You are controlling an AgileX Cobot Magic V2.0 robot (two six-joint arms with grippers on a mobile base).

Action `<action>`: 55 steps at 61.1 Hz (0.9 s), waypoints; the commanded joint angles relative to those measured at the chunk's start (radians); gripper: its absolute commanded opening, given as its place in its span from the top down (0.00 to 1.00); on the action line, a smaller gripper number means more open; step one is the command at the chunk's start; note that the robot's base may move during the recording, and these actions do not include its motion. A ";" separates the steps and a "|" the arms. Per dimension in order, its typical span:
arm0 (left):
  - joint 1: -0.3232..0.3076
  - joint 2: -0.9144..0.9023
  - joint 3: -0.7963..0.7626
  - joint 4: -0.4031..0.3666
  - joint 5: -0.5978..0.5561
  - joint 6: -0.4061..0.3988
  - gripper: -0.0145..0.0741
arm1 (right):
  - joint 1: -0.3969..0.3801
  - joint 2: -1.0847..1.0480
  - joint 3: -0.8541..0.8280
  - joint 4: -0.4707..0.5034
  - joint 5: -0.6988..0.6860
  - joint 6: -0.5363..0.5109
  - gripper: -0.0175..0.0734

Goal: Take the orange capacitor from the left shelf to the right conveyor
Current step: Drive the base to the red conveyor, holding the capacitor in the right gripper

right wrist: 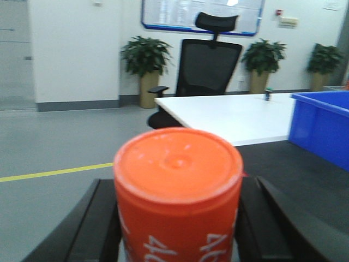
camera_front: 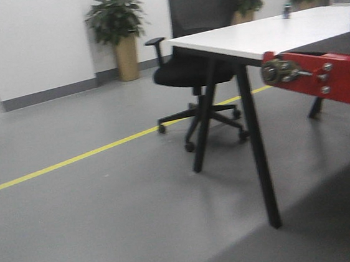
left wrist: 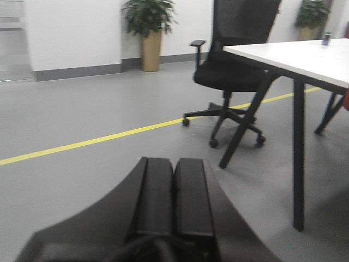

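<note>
Orange capacitor (right wrist: pixel 178 164): upright, flat top towards the right wrist camera, white print partly legible down its side. It is clamped between the two dark fingers of the right hand (right wrist: pixel 178 218), one on each flank. It is off the left shelf, which appears in no view.

Left hand (left wrist: pixel 174 164): fingers pressed together, holding nothing, pointed over bare grey floor.

Right conveyor (right wrist: pixel 283 169): dark belt ahead of the capacitor, beside a white tabletop (right wrist: pixel 229 114), with a blue bin (right wrist: pixel 322 123) at its far right.

Hazards, as judged:
- A release short of the belt would drop the cylinder to the floor.
- A smooth round body held by two flat fingers may twist or slip.
- A low approach could strike the red frame edge.
- A tilted set-down could topple it or roll it.
- Drifting right risks the bin.

View notes:
- The right wrist view alone shows the capacitor and the grip.
- The front view alone shows the bolted red frame (camera_front: pixel 338 76) and its height above the floor.
- The left wrist view alone shows the idle hand.
</note>
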State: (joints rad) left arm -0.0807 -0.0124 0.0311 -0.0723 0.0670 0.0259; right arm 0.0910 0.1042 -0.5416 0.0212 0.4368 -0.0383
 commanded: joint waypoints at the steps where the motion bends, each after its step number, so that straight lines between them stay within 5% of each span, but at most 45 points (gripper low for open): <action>1: 0.001 -0.012 -0.003 -0.002 -0.086 -0.001 0.98 | -0.007 0.013 -0.025 -0.010 -0.089 -0.006 0.64; 55: 0.001 -0.012 -0.003 -0.002 -0.086 -0.001 0.98 | -0.007 0.013 -0.025 -0.010 -0.089 -0.006 0.64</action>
State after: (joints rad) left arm -0.0807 -0.0124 0.0311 -0.0723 0.0670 0.0259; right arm 0.0910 0.1042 -0.5416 0.0212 0.4368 -0.0383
